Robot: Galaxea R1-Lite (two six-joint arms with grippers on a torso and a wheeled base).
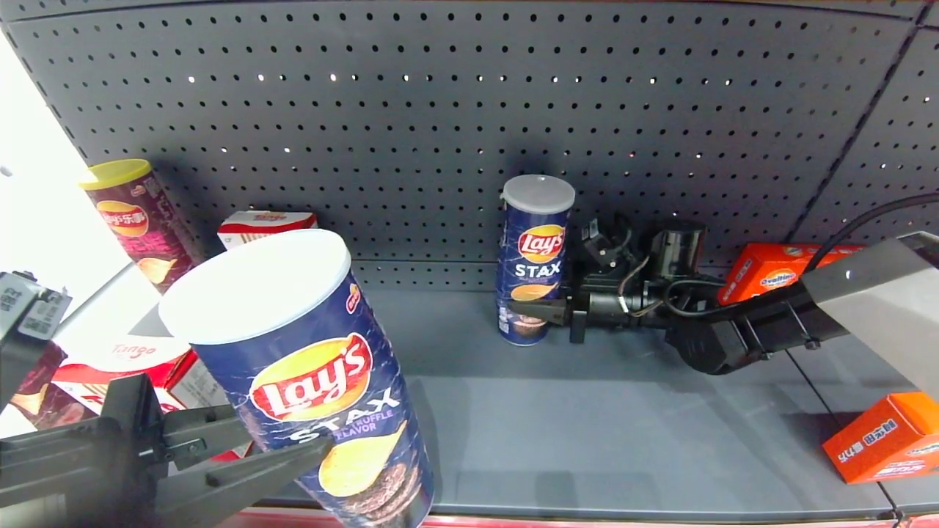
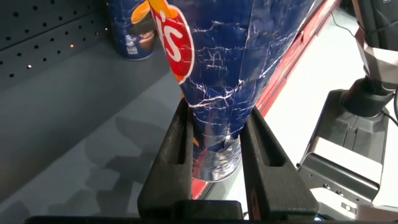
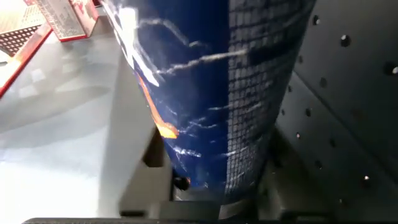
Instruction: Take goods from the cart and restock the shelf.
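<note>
Blue and capped in white, the near crisp can (image 1: pixel 293 381) is held tilted over the front edge of the shelf (image 1: pixel 587 425). Its lower body is pinched between the two dark fingers (image 2: pixel 180 143) of the left end effector (image 1: pixel 286 449); whether its base touches the shelf cannot be told. A second blue can (image 1: pixel 534 257), with a clear lid, is stood upright near the back of the shelf, close to the grey pegboard (image 1: pixel 440 110), and is clasped low on its body by the right end effector (image 1: pixel 532 312). A maroon can (image 1: pixel 132 220) with a yellow lid and red-and-white boxes (image 1: pixel 264 224) are seen on the robot's left. Two orange boxes (image 1: pixel 777 271) (image 1: pixel 880 436) are placed on its right, well apart from both blue cans
</note>
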